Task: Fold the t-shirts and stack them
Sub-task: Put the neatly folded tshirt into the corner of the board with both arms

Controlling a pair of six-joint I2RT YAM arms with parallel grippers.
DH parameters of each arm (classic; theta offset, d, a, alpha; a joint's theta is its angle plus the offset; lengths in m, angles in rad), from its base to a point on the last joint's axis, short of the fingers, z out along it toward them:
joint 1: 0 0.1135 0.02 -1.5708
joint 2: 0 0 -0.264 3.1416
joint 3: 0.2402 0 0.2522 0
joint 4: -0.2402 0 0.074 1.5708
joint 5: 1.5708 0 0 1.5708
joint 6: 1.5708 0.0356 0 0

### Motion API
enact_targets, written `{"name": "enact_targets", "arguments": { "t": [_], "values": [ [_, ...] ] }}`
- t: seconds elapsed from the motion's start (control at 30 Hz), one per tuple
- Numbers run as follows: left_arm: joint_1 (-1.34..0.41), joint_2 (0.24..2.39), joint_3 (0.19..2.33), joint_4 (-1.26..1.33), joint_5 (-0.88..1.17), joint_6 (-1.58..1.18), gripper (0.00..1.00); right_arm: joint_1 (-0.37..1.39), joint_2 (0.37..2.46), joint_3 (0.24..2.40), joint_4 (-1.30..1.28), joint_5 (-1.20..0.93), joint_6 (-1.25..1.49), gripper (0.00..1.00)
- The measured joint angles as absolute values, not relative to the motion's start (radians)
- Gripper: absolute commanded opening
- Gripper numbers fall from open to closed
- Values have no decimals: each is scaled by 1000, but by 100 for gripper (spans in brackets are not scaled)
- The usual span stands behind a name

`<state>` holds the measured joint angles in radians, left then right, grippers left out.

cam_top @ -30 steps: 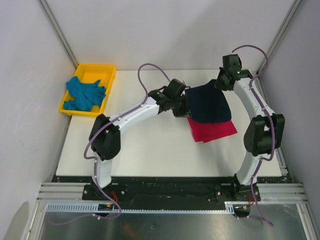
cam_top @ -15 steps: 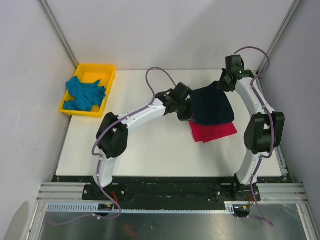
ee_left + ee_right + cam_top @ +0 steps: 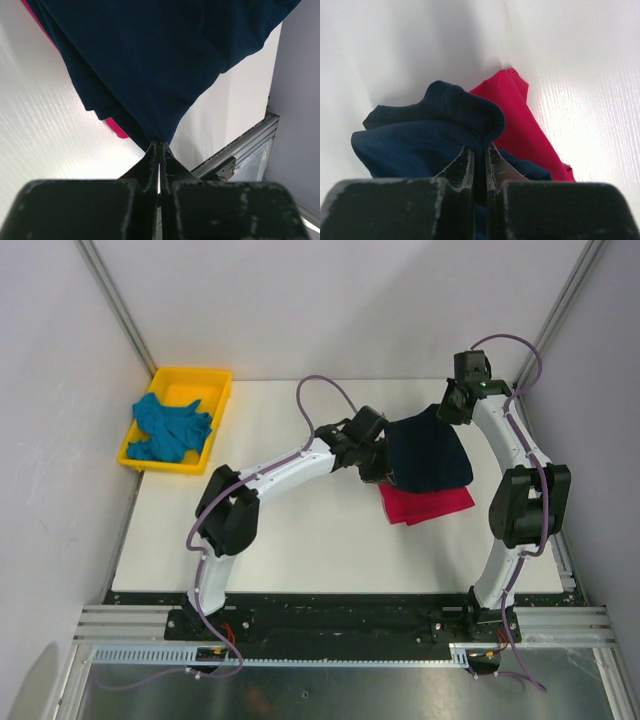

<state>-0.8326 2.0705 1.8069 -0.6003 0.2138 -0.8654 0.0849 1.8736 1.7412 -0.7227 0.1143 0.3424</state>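
Nearest me, the pink shirt (image 3: 425,504) lies folded on the desk (image 3: 300,540) close to its right edge, just where it lay a second ago. The navy shirt (image 3: 428,452) covers its far part and is spread between my two claws.

My left claw (image 3: 380,466) is clamped on the navy shirt's near left corner. The jaws are pressed together and the cloth is drawn to a point between them. Since a second ago my left arm (image 3: 290,465) has swung a little to the right, and the claw has gone with it.

My right claw (image 3: 446,410) pinches the navy shirt's far right corner, with a fold of cloth bulging over the jaw tips. It too has edged toward the desk's far right corner. The whole navy shirt now sits slightly further right, so a bit more pink shows at the left.

At the far left corner the teal shirt (image 3: 170,428) lies crumpled in the yellow tray (image 3: 216,381), unchanged.
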Motion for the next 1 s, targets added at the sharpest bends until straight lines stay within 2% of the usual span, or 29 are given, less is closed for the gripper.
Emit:
{"name": "enact_targets", "arguments": {
  "t": [0.27,0.3,0.33,0.37,0.43,0.5,0.53,0.6,0.67,0.87,1.0],
  "values": [
    [-842,2070,1807,-601,214,-868,0,81,1874,1741,-725,108,339,0],
    [-843,2070,1807,-600,215,-872,0,81,1874,1741,-725,107,339,7],
    [-844,2070,1806,-600,215,-873,1,80,1874,1741,-725,107,339,21],
    [-844,2070,1805,-599,217,-874,5,78,1874,1741,-725,107,338,36],
    [-844,2070,1793,-592,221,-874,30,76,1874,1740,-725,108,336,58],
    [-845,2072,1765,-583,232,-871,56,73,1878,1741,-721,112,333,68],
    [-845,2073,1743,-579,237,-868,64,72,1882,1742,-720,116,329,71],
    [-846,2073,1694,-578,240,-862,72,70,1900,1753,-725,121,321,73],
    [-845,2074,1654,-585,241,-854,75,71,1925,1781,-737,127,318,74],
    [-821,2043,1605,-587,239,-827,75,105,1929,1808,-744,133,330,73],
    [-781,1966,1563,-582,232,-807,75,149,1881,1695,-688,103,362,73]
  ]
}}
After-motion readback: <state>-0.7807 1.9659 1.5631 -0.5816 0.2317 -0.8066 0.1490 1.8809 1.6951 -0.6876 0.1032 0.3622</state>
